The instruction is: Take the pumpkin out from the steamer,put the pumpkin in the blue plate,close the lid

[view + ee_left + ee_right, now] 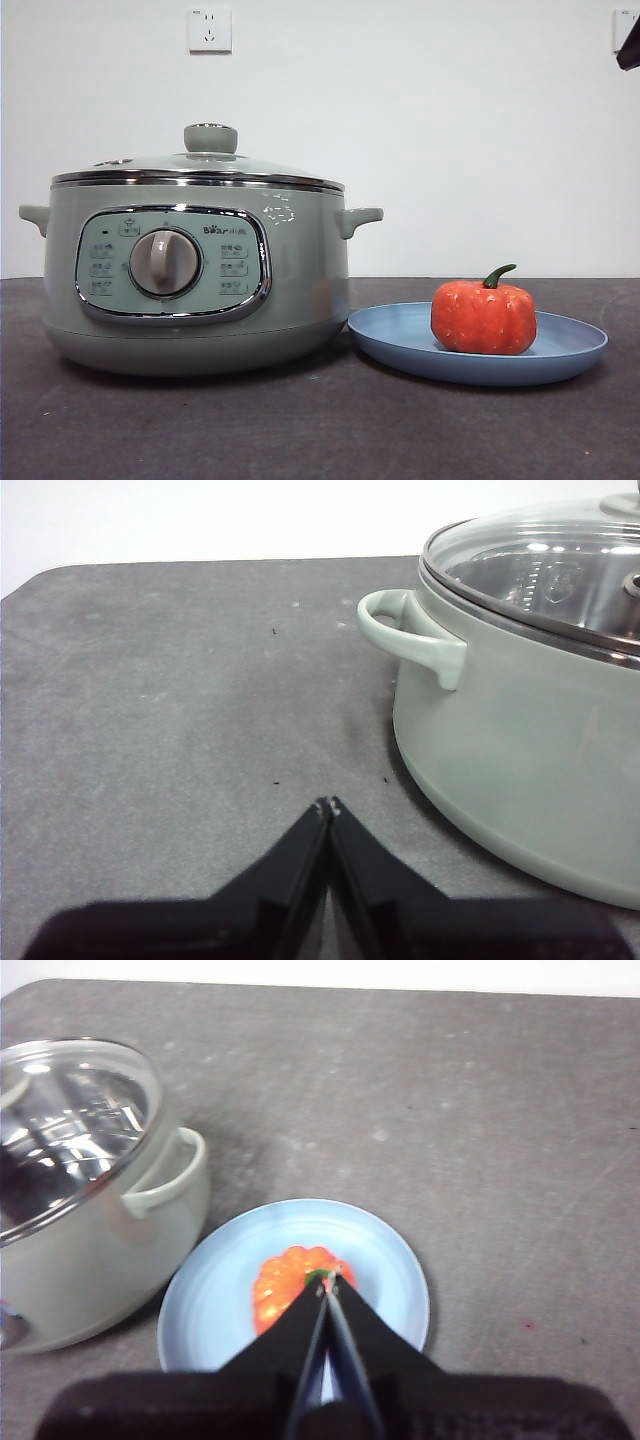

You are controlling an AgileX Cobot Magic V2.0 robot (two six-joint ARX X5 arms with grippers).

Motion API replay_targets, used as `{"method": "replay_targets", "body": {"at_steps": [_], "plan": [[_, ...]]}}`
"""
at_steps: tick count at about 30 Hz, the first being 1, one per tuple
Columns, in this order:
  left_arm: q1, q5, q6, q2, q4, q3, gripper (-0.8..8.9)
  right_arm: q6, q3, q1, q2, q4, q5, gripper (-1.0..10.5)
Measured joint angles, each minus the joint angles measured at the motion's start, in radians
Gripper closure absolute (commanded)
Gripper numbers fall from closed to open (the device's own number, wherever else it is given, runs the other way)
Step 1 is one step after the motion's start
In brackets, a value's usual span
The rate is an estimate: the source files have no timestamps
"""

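Note:
The orange-red pumpkin (484,316) with its green stem sits in the blue plate (400,340), right of the sage-green steamer (195,275). The glass lid (200,168) with its pale green knob rests on the steamer's rim. My right gripper (328,1282) is shut with nothing in it and hangs high above the pumpkin (285,1290) and the blue plate (220,1305). My left gripper (327,806) is shut and empty, over the bare table beside the steamer's handle (410,635). In the front view only a black tip of an arm (629,45) shows at the top right corner.
The dark grey table (320,430) runs in front of the steamer and the plate. A white wall with a socket (209,30) stands behind. The steamer (90,1210) sits close to the plate's edge.

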Motion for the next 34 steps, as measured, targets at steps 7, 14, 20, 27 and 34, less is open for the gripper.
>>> {"method": "replay_targets", "body": {"at_steps": [7,14,20,27,34], "plan": [[0.0,0.0,0.0,0.0,0.0,0.0,8.17,-0.02,-0.035,-0.086,-0.134,-0.023,0.008,9.6],[0.0,0.0,0.0,0.0,0.0,0.0,8.17,-0.081,-0.253,-0.328,-0.37,0.116,-0.183,9.6],[0.0,0.0,0.0,0.0,0.0,0.0,8.17,-0.118,-0.449,-0.416,-0.493,0.267,-0.237,9.6],[0.0,0.0,0.0,0.0,0.0,0.0,8.17,-0.128,-0.59,-0.421,-0.541,0.298,-0.237,9.6],[0.0,0.0,0.0,0.0,0.0,0.0,8.17,-0.125,-0.61,-0.421,-0.581,0.294,-0.237,9.6]]}}
